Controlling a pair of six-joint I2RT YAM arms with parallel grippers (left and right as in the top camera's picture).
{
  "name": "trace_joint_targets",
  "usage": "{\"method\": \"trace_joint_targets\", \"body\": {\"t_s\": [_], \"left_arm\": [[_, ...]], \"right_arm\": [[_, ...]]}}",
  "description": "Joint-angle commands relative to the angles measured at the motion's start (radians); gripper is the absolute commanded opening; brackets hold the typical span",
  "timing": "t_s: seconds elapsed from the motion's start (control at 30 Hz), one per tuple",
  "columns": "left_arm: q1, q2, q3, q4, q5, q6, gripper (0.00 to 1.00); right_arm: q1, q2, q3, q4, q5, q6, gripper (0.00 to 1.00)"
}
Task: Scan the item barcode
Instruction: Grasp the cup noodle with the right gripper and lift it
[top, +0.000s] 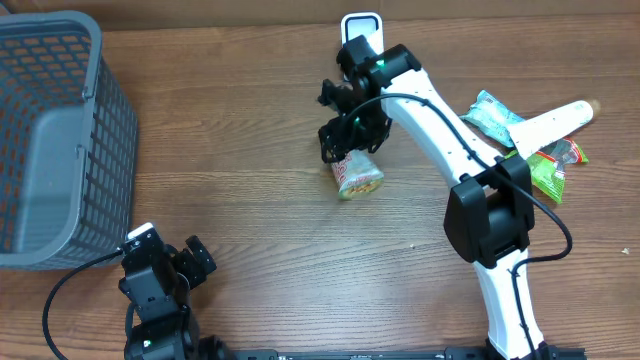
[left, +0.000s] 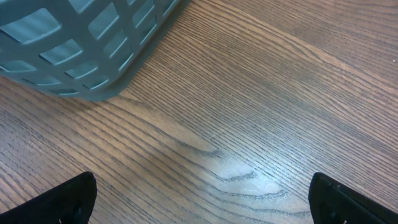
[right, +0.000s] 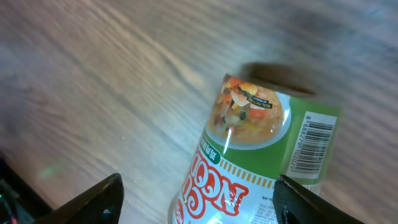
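One noodle cup (right: 249, 155) lying sideways, barcode (right: 314, 146) showing; grey basket (top: 50, 130) well apart.

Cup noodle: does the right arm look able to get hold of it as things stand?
Probably yes. The cup noodle lies on its side on the table, between the open fingers of the right gripper, with nothing else near it. Whether a finger touches it is unclear.

Table (top: 230, 150): brown wood-grain top, fills all three views. Between and ahead of the left fingers (left: 68, 206), the grain runs diagonally, with a pale glossy patch of reflected light. Ahead of the right fingers (right: 292, 208), the board is blurred. Lighting soft, even. A paler strip (top: 200, 8) lies along the far edge.
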Motion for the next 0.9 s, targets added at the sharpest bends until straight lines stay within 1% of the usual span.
{"method": "trace_joint_targets", "body": {"t_s": [0.0, 0.2, 0.33, 0.5, 0.57, 0.8, 0.87], "left_arm": [[-0.006, -0.005, 0.018, 0.004, 0.005, -0.009, 0.99], [-0.006, -0.005, 0.018, 0.004, 0.005, -0.009, 0.99], [-0.006, -0.005, 0.018, 0.004, 0.005, -0.009, 1.0], [-0.006, -0.005, 0.018, 0.004, 0.005, -0.009, 1.0], [-0.006, -0.005, 0.018, 0.004, 0.005, -0.009, 1.0], [-0.006, -0.005, 0.018, 0.004, 0.005, -0.009, 1.0], [-0.006, -0.005, 0.018, 0.004, 0.005, -0.009, 1.0]], "right_arm": [[0.027, -0.005, 0.021, -0.016, -0.023, 0.016, 0.77], [0.027, -0.004, 0.021, -0.018, -0.028, 0.049, 0.78], [0.029, -0.005, 0.021, -0.018, -0.076, 0.05, 0.77], [0.028, -0.019, 0.027, -0.025, -0.087, 0.051, 0.77], [0.019, -0.037, 0.061, -0.037, -0.087, 0.05, 0.77], [-0.043, -0.054, 0.217, -0.13, -0.082, 0.042, 0.85], [-0.073, -0.055, 0.227, -0.137, -0.082, 0.042, 0.85]]}}
